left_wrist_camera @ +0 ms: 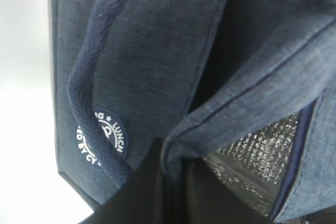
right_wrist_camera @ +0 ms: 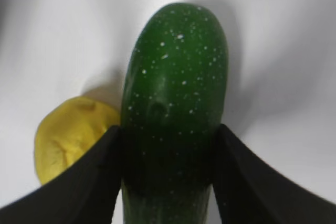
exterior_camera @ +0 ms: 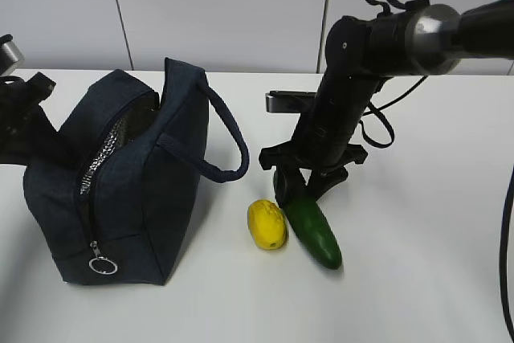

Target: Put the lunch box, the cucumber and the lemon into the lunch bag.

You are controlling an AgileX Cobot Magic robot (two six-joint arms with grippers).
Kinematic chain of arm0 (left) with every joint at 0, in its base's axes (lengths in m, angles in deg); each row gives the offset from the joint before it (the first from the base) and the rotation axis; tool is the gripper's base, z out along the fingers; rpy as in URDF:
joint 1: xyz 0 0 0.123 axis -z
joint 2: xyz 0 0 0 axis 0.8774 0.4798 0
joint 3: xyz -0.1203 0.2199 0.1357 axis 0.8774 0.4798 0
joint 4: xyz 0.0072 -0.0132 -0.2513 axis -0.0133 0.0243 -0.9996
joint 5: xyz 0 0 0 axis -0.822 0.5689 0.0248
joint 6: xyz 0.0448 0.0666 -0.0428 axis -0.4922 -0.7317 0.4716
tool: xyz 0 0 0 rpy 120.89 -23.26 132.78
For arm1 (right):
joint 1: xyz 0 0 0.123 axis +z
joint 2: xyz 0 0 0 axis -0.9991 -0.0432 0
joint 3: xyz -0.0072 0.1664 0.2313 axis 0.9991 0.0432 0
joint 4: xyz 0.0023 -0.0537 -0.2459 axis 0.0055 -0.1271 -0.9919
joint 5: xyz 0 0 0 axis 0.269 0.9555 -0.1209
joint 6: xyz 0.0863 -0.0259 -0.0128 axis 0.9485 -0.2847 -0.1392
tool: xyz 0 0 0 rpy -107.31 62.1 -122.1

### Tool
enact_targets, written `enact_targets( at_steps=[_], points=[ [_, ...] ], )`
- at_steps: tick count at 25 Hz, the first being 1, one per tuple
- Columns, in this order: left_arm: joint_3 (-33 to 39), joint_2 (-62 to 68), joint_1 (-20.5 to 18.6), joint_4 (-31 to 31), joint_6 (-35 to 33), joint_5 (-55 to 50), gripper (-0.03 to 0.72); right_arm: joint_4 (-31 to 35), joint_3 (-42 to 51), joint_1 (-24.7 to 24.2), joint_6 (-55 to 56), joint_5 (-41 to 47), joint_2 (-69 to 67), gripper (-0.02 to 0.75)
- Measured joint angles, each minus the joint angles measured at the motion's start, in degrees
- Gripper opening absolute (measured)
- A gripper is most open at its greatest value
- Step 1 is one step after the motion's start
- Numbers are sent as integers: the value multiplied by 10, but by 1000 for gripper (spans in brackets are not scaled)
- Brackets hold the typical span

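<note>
On the worktop [exterior_camera: 418, 279], right of lunch bag [exterior_camera: 120, 190] | right claw [right_wrist_camera: 167, 177] clamping cucumber [exterior_camera: 315, 232], lemon [exterior_camera: 267, 224] just beside | left claw clenched on bag's edge, holding it open | step: cucumber pickup | next: lift, carry over opening.

Lunch box unseen; lunch bag [exterior_camera: 120, 190] interior dark; cucumber [exterior_camera: 315, 233] far end behind jaws.

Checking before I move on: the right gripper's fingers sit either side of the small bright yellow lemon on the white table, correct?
Not quite. In the right wrist view the right gripper brackets the smooth dark green cucumber; the bumpy yellow lemon lies beside it on the white table.
</note>
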Motion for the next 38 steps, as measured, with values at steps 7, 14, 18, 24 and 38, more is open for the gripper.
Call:
enact_targets(
  at_steps=[7,14,18,24,38],
  points=[
    [0,0,0,-21,-15,0,1,-2,-103,0,0,101,0,386],
    [0,0,0,-42,-24,15,0,7,-153,0,0,110,0,384],
    [0,0,0,-43,-24,28,0,58,-156,0,0,111,2,383],
    [0,0,0,-43,-31,47,0,105,-156,1,-3,113,34,383],
    [0,0,0,-57,-51,54,0,413,-163,8,-70,116,70,382]
  ],
)
